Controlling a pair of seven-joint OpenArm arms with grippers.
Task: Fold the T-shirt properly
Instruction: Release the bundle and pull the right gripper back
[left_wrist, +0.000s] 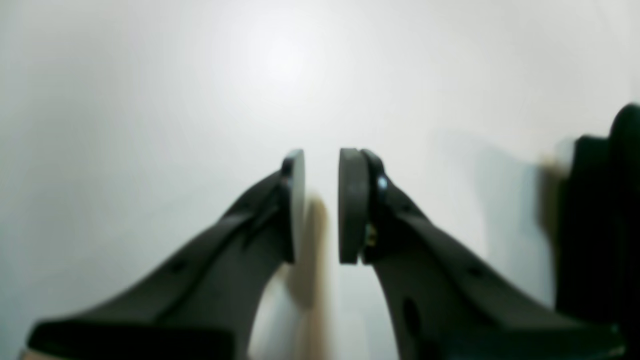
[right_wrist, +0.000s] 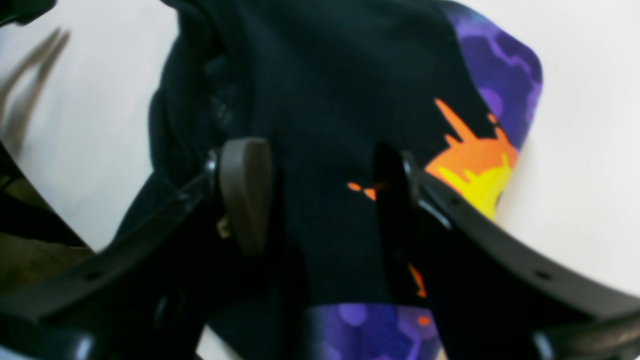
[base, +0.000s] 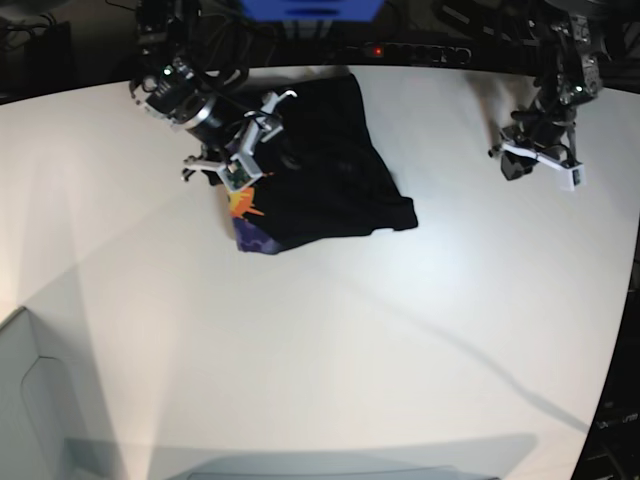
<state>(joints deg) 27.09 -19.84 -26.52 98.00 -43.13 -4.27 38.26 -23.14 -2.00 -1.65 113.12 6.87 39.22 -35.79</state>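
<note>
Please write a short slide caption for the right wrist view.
Right gripper open above the crumpled black T-shirt, purple and orange print showing, on the white table.

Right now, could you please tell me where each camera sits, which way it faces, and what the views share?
Left wrist: on the left arm, looking along the left gripper at bare white table; its narrowly parted fingers show.
Right wrist: on the right arm, looking down the open right gripper at the T-shirt.
Base: high up, overlooking the whole table with both arms.
Shared: base and right wrist both show the T-shirt's orange and purple print.
</note>
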